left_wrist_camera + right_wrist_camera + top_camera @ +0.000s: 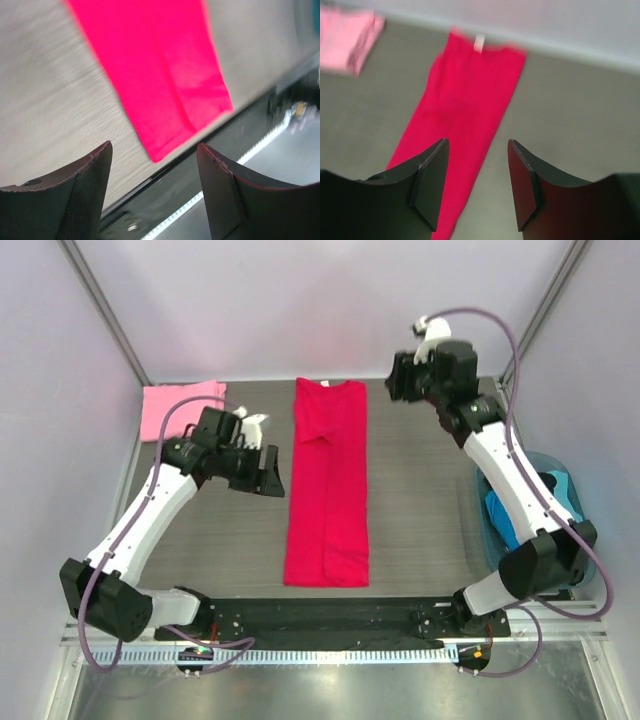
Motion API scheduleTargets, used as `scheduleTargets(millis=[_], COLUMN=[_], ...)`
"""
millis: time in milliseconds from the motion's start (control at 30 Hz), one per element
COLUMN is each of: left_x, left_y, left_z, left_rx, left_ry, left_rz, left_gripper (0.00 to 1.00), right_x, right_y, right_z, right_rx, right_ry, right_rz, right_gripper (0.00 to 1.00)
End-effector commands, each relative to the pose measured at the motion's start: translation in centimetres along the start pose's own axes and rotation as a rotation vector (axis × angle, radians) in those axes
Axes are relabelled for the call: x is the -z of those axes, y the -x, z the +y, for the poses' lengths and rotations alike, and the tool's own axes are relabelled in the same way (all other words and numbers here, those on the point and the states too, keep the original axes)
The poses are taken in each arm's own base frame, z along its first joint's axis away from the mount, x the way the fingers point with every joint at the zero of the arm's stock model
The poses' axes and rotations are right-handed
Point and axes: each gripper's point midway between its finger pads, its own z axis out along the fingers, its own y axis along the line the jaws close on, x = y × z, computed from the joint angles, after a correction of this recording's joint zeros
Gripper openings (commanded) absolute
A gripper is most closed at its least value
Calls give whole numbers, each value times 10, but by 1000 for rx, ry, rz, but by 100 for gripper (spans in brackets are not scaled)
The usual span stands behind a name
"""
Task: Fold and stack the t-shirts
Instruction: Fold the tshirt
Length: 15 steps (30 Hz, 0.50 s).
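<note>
The large crimson-red cotton t-shirt (328, 490) lies flat in the middle of the grey wood-grain table (420, 490), folded lengthwise into a long narrow strip. Its collar is toward the top of the overhead frame and its hem is near the black rail at the bottom. The small white neck label (479, 42) shows in the right wrist view. The light pink folded tee (180, 410) sits apart in the upper left corner. A translucent teal bin (478, 502) holding blue cloth stands at the right edge.

Both pincers are spread and grasp nothing. The left gripper (268, 472) hangs just beside the strip's left edge at mid-height, and the right gripper (397, 380) hovers above and to the right of the collar.

The strip probably needs a crosswise fold next, and that is where trouble could come:
- In the left wrist view the hem layers lie slightly offset, so a pinch could catch only the upper layer and peel the lengthwise fold open.
- A lift with the two ends uneven would skew the strip.
- Dragging the hem could pull it over the rail.
</note>
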Motion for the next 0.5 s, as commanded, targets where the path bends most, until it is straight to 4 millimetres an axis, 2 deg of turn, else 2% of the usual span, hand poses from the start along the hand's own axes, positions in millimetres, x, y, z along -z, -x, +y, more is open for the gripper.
scheduleTargets(millis=[0, 33, 67, 133, 167, 233, 267, 333, 367, 467], left_x=[5, 2, -9, -22, -35, -47, -56, -65, -73, -85], left_y=[27, 22, 7, -13, -34, -53, -70, -85, -97, -117], left_z=[20, 25, 39, 45, 47, 53, 58, 68, 71, 72], left_rx=[295, 395, 473, 606, 646, 683, 704, 733, 748, 782], left_ry=[14, 19, 32, 25, 18, 35, 54, 89, 93, 83], left_rz=[-244, -252, -240, -199, -140, -100, -65, -37, -12, 42], left_gripper=[70, 70, 69, 66, 66, 65, 65, 64, 64, 61], right_x=[26, 43, 59, 85, 99, 117, 131, 147, 157, 175], right_y=[-142, -147, -188, -210, -239, -257, -281, -298, -315, -338], right_z=[43, 51, 68, 87, 96, 109, 111, 118, 120, 126], right_rx=[-238, -283, -411, -515, -553, -583, -610, -664, -693, -739], right_ry=[161, 196, 244, 304, 323, 385, 394, 417, 419, 418], right_rz=[420, 430, 551, 621, 692, 750, 813, 880, 917, 987], right_gripper=[56, 56, 56, 56, 56, 56, 56, 54, 54, 54])
